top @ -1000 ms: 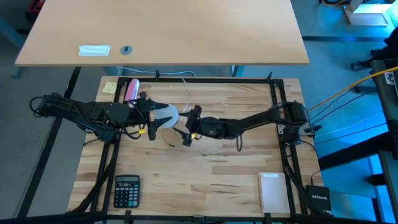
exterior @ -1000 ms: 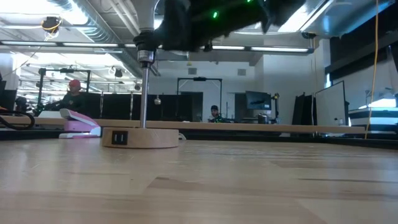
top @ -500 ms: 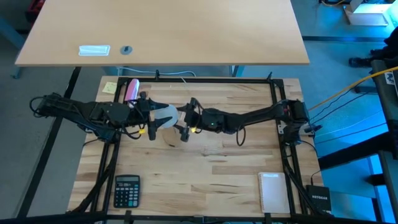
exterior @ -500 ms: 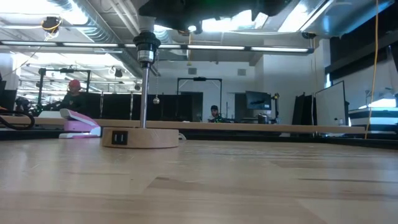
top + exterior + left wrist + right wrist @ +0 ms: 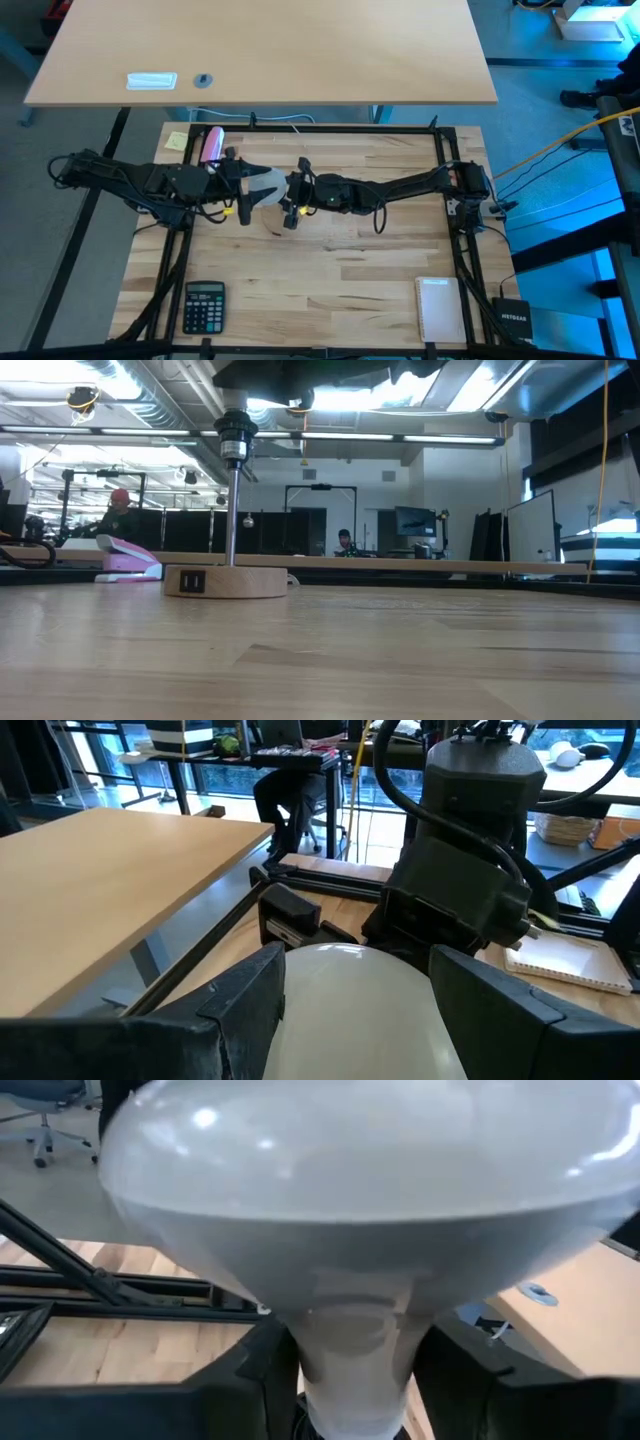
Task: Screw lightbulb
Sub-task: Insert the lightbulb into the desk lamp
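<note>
two grippers are met over the back-left part of the butcher-block table [image 5: 340, 270]. nearest the front edge, a calculator [image 5: 203, 306] is seen at the left and a notepad [image 5: 437, 308] at the right, both well apart from the work. farther in, the lightbulb [image 5: 266, 182] is held globe-first between the spread fingers of the left gripper [image 5: 247, 184], pinched at its sides. its narrow base is flanked by the right gripper [image 5: 293, 190]; whether those fingers actually press on it cannot be told. the table area below is hidden by both arms. a wooden lamp base [image 5: 228, 581] with an upright post and socket [image 5: 234, 438] is seen in the low view. a pink stapler [image 5: 211, 143] lies at the back-left edge. no containers are seen.
</note>
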Controlling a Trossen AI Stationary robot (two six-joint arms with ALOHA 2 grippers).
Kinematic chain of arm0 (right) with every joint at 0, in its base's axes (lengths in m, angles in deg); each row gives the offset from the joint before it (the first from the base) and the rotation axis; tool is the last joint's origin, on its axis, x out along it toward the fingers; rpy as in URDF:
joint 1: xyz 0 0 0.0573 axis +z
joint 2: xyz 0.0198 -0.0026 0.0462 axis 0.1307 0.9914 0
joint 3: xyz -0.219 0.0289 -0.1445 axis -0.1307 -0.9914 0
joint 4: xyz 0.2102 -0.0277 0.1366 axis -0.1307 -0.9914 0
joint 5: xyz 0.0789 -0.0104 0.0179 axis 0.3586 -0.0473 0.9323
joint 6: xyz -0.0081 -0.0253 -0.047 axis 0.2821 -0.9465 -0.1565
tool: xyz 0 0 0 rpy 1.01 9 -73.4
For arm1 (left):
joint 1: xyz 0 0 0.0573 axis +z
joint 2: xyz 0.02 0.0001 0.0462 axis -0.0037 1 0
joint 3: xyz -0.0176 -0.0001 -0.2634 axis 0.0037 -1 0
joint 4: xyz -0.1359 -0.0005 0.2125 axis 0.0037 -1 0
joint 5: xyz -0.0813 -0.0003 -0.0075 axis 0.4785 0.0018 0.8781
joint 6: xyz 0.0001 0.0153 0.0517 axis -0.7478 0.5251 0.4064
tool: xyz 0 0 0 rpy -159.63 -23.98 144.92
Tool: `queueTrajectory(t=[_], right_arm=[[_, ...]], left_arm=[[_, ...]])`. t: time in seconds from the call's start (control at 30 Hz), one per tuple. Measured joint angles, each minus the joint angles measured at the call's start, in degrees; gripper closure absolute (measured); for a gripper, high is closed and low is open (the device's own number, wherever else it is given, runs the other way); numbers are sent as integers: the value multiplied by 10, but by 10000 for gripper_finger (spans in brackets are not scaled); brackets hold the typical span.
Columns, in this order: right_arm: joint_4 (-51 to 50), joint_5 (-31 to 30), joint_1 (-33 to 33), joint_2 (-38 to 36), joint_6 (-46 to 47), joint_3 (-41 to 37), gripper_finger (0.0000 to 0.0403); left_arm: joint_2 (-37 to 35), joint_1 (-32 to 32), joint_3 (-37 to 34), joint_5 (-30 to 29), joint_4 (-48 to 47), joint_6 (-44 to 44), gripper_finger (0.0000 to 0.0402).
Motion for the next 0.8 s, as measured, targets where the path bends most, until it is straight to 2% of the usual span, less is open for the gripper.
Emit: queueTrajectory(t=[0.33,0.5,0.63,0.8], right_arm=[[-5,-24,1,-20,-18,3,243],[-9,-23,1,-36,-18,27,234],[-49,-21,1,-43,-20,62,241],[-124,-20,2,-66,-24,99,237]], left_arm=[[-27,0,-2,5,39,47,163],[-62,0,4,4,59,104,163],[-92,0,4,3,60,121,163],[-119,0,2,3,56,90,163]])
